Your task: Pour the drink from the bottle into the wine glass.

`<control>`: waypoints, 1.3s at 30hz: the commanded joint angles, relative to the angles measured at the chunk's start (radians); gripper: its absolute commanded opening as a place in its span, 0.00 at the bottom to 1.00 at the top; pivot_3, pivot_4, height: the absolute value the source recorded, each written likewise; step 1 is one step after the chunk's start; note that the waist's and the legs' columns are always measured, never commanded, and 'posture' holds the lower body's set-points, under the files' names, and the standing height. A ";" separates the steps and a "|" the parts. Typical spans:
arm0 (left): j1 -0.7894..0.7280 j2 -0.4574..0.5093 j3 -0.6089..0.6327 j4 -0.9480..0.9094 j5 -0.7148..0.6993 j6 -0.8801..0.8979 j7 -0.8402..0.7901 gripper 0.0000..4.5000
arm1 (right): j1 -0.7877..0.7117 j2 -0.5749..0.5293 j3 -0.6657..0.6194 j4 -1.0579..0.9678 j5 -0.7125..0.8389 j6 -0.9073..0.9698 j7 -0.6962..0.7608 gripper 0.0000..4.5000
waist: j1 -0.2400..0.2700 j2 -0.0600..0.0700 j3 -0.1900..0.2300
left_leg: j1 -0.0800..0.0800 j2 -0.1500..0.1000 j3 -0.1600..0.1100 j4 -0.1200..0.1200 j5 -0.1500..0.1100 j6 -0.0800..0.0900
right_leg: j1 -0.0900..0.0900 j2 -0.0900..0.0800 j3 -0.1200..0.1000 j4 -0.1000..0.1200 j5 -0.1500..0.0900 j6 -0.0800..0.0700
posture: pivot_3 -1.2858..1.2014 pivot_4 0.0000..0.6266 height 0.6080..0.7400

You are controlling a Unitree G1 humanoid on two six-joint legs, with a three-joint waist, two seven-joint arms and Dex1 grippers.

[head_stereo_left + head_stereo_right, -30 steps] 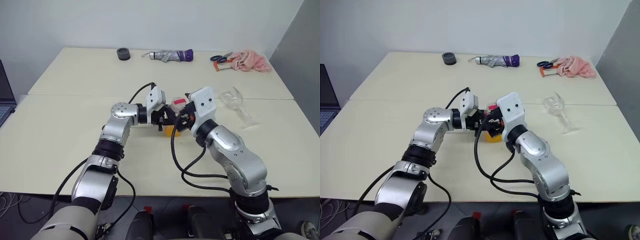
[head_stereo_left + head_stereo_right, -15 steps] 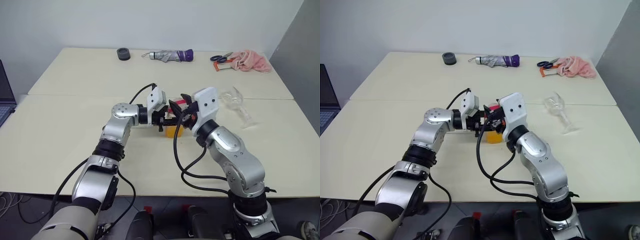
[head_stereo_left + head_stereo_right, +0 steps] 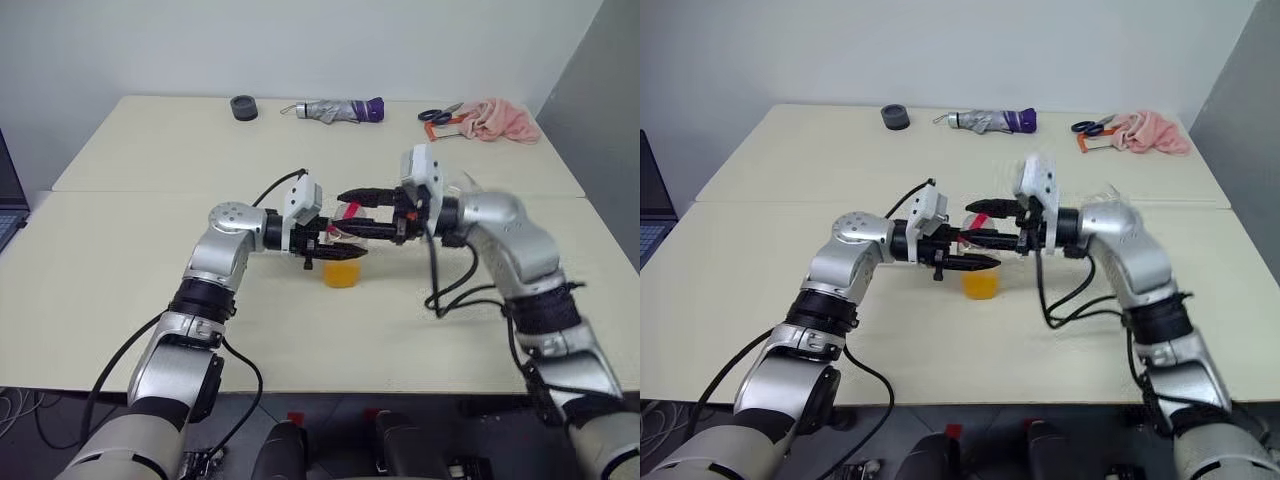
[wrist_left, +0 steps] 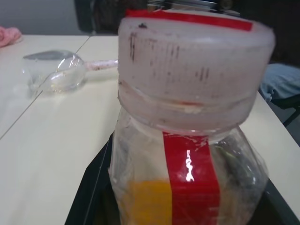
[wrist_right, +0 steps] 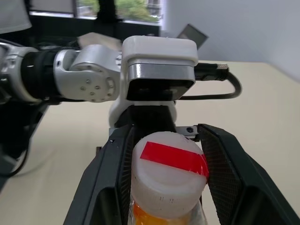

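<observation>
While left tool [image 3: 975, 262] grips bottle [image 3: 343, 255] | right tool [image 5: 164, 154] brackets cap [image 5: 169, 165], contact unclear

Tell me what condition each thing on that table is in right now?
bottle: upright, capped, gripped by left fingers
drink: inside bottle
right fingers: flanking the cap
wine glass: lying on its side, empty
umbrella: folded
scissors: lying flat

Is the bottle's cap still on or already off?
On. The whitish cap with its red strip sits on the bottle, between the right gripper fingers.
</observation>
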 commanded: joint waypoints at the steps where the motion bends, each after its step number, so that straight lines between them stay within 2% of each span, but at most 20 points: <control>1: -0.030 0.026 0.068 -0.080 -0.063 -0.003 0.015 0.39 | 0.027 -0.031 0.008 0.049 -0.018 0.010 0.053 0.57 | 0.000 0.000 0.000 | 0.000 0.000 0.000 0.000 0.000 0.000 | 0.000 0.000 0.000 0.000 0.000 0.000 | 0.52 0.24 1.00; 5: -0.017 0.026 0.069 -0.102 -0.073 0.010 0.034 0.39 | 0.089 -0.052 -0.038 -0.068 0.018 0.057 0.012 0.85 | 0.005 0.003 0.002 | -0.001 0.000 -0.001 0.000 0.000 0.000 | 0.000 -0.004 0.000 0.000 0.000 0.000 | 0.52 0.24 1.00; 14: -0.006 0.042 0.064 -0.125 -0.101 0.054 0.022 0.39 | 0.291 -0.093 -0.185 -0.401 0.063 0.154 -0.211 0.86 | 0.011 0.003 0.002 | -0.002 -0.001 -0.001 0.001 0.000 0.000 | 0.000 -0.005 0.000 0.000 0.000 0.000 | 0.52 0.24 1.00; 20: -0.006 0.057 0.051 -0.107 -0.097 0.060 -0.007 0.39 | 0.348 0.072 -0.151 -0.620 -0.018 0.188 -0.549 0.86 | 0.000 0.003 0.002 | 0.000 -0.001 0.000 0.000 0.000 0.000 | 0.000 -0.001 0.001 0.001 0.000 0.000 | 0.52 0.24 1.00; 23: -0.003 0.060 0.045 -0.096 -0.087 0.050 -0.013 0.39 | 0.353 0.123 -0.109 -0.676 -0.044 0.208 -0.632 0.86 | 0.001 0.003 0.002 | 0.000 0.000 -0.001 0.000 0.000 0.000 | 0.000 0.000 0.001 0.001 0.000 0.000 | 0.52 0.24 1.00; 32: -0.017 0.053 0.041 -0.039 -0.069 0.013 -0.015 0.39 | 0.339 0.124 -0.007 -0.688 -0.092 0.210 -0.652 0.86 | 0.002 0.003 0.002 | -0.001 -0.001 -0.001 0.001 0.000 0.000 | 0.000 -0.001 0.001 0.000 0.000 0.000 | 0.52 0.24 1.00; 39: -0.005 0.049 0.038 -0.048 -0.070 0.006 -0.017 0.39 | 0.300 0.166 0.001 -0.609 -0.143 0.193 -0.707 0.86 | 0.002 0.003 0.002 | -0.001 -0.001 -0.001 0.001 0.000 0.000 | 0.000 -0.001 0.000 0.001 0.000 0.000 | 0.52 0.24 1.00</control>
